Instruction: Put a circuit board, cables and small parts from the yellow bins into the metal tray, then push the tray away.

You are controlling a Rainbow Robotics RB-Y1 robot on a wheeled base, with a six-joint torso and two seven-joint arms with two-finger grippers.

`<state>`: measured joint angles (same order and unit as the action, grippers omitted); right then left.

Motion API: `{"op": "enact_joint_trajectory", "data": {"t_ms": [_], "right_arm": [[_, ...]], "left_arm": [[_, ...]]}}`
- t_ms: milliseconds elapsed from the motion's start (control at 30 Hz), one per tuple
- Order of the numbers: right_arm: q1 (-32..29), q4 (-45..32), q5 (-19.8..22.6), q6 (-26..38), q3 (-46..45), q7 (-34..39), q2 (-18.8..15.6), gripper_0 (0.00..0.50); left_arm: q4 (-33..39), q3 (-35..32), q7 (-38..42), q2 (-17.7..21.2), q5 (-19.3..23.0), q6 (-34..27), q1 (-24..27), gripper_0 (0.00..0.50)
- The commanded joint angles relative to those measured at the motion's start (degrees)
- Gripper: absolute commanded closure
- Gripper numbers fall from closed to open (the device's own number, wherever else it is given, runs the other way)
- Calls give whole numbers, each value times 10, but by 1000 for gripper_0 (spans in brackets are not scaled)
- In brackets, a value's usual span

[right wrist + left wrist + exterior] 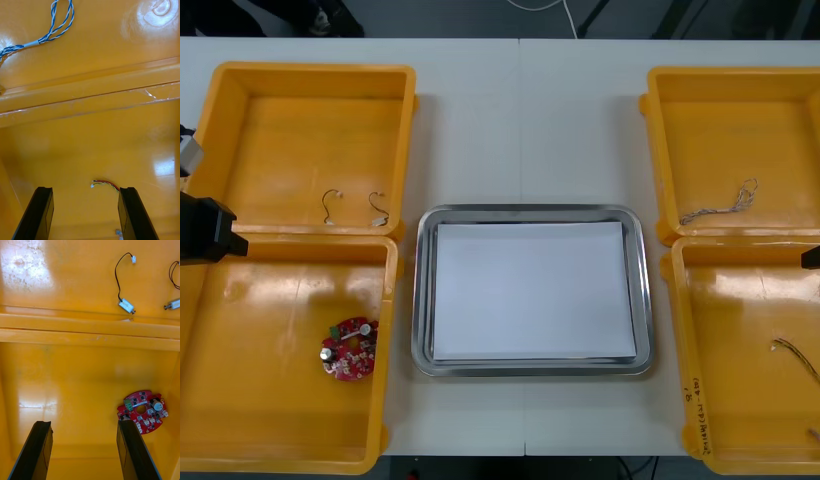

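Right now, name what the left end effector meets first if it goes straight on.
The left end effector, open, probably meets bare floor of its yellow bin; the circuit board lies aside, depth unclear.

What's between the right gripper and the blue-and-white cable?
Right wrist view: bare bin floor, the red and yellow cable, then the two bins' adjoining walls. Left gripper hovers open near the circuit board.

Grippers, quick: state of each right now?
Left gripper: jaws open, empty, over the near left bin by the circuit board.
Right gripper: jaws open, empty, over the near right bin by the red and yellow cable.
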<state>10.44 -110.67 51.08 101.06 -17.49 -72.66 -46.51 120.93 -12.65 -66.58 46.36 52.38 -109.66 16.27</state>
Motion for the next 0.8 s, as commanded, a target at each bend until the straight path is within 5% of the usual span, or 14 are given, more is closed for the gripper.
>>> {"op": "enact_joint_trajectory", "data": {"t_ms": [33, 800], "right_arm": [[-1, -6, 4, -4, -18, -27, -28, 0], [-1, -6, 4, -4, -18, -27, -28, 0]], "left_arm": [[17, -18, -45, 25, 4, -3, -7, 0], [17, -18, -45, 25, 4, -3, -7, 0]]}}
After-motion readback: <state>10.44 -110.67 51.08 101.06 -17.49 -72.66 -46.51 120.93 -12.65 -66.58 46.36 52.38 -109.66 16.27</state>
